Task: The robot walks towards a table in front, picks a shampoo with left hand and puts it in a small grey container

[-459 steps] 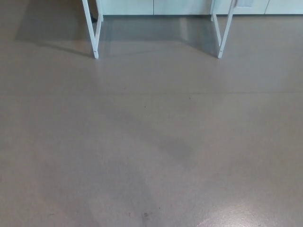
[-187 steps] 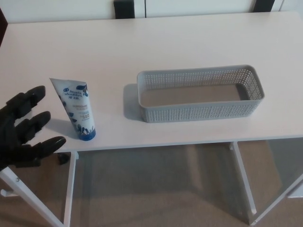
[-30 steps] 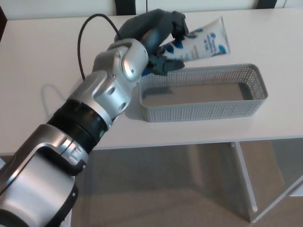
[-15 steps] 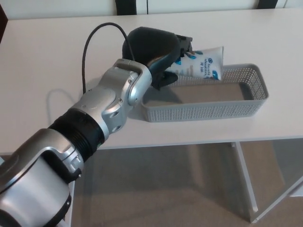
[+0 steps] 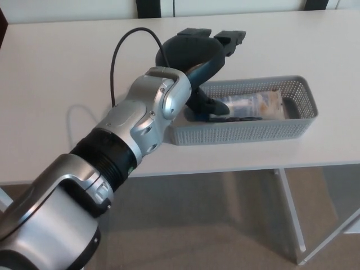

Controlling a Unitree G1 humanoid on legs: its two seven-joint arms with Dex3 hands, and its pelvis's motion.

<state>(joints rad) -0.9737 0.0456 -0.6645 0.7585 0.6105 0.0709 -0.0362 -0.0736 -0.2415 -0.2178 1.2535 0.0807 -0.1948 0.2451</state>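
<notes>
The white and blue shampoo tube (image 5: 250, 105) lies flat inside the small grey mesh container (image 5: 298, 126) on the white table (image 5: 67, 73). My left hand (image 5: 199, 53) hovers over the container's left end with its fingers spread and nothing in it. Its thumb (image 5: 211, 108) reaches down beside the tube's blue cap end. The silver left forearm (image 5: 143, 115) crosses the table's front edge. My right hand does not show.
White panels with dark upright strips stand behind the table's far edge. A black cable (image 5: 121, 50) loops above the left forearm. White table legs (image 5: 292, 214) and grey floor show below the front edge.
The left hand has let go of the shampoo tube, which dropped from above the rim to lie flat in the container. The fingers have opened and lifted.
</notes>
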